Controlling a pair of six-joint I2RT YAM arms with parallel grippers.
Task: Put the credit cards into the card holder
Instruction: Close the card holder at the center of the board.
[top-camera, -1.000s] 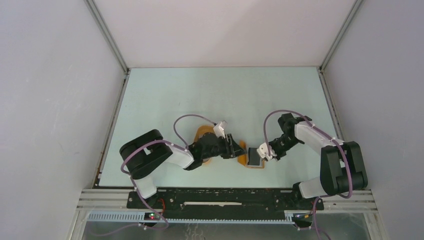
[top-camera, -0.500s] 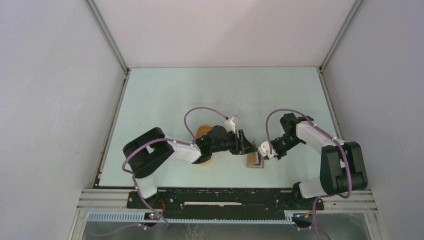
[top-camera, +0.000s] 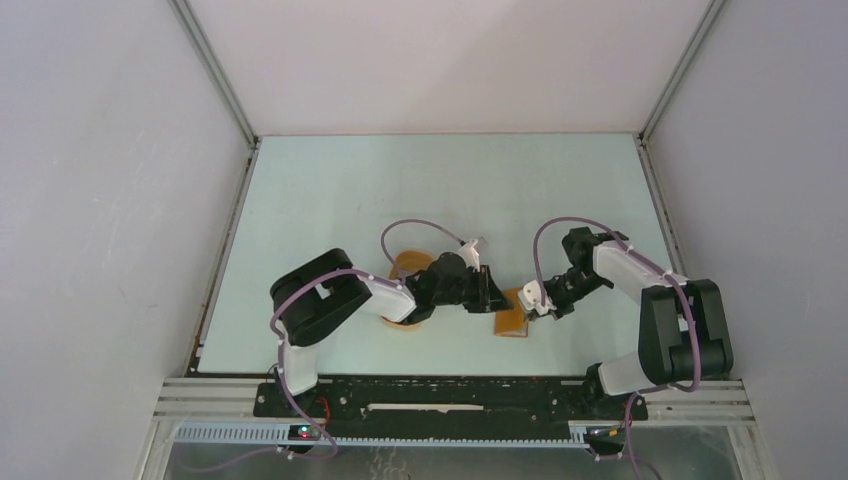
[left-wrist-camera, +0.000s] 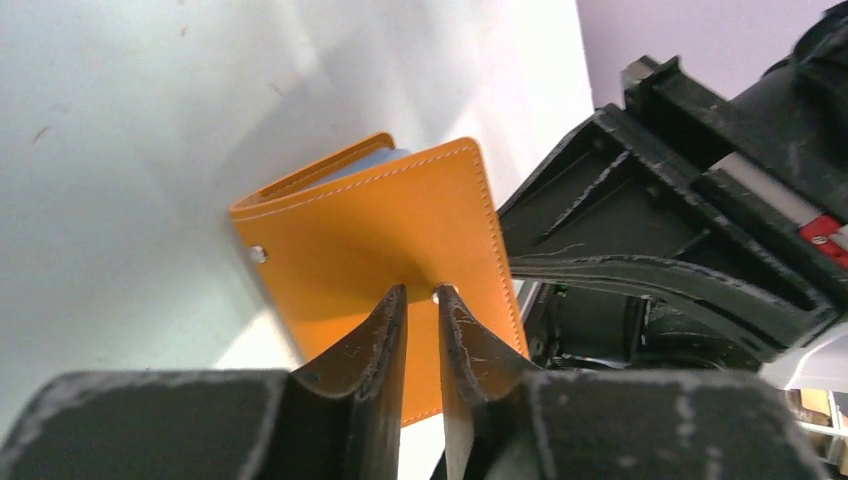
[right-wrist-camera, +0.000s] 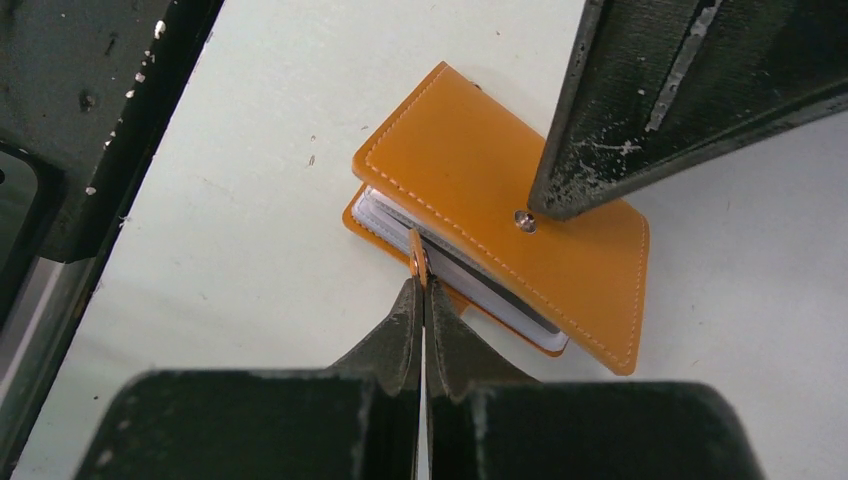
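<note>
The orange card holder (top-camera: 511, 323) lies on the table between both arms, folded nearly closed. Whitish edges of the credit cards (right-wrist-camera: 478, 288) show between its covers. My left gripper (left-wrist-camera: 420, 292) rests its tips on the top cover (left-wrist-camera: 380, 230) beside the snap dot. Its jaws stand a narrow gap apart with nothing between them. From the right, my right gripper (right-wrist-camera: 418, 283) is shut on the thin orange closure tab at the holder's edge (right-wrist-camera: 500, 180). In the right wrist view the left fingertip (right-wrist-camera: 560, 195) touches the cover next to the dot.
An oval orange tray (top-camera: 405, 266) lies left of the holder, mostly hidden under the left arm (top-camera: 350, 295). The right arm (top-camera: 620, 265) reaches in from the right. Grey walls enclose the pale table (top-camera: 450, 190).
The left arm moved right onto the holder and its jaws narrowed. The holder's cover went from open, lining showing, to folded over. The right gripper kept its grip.
</note>
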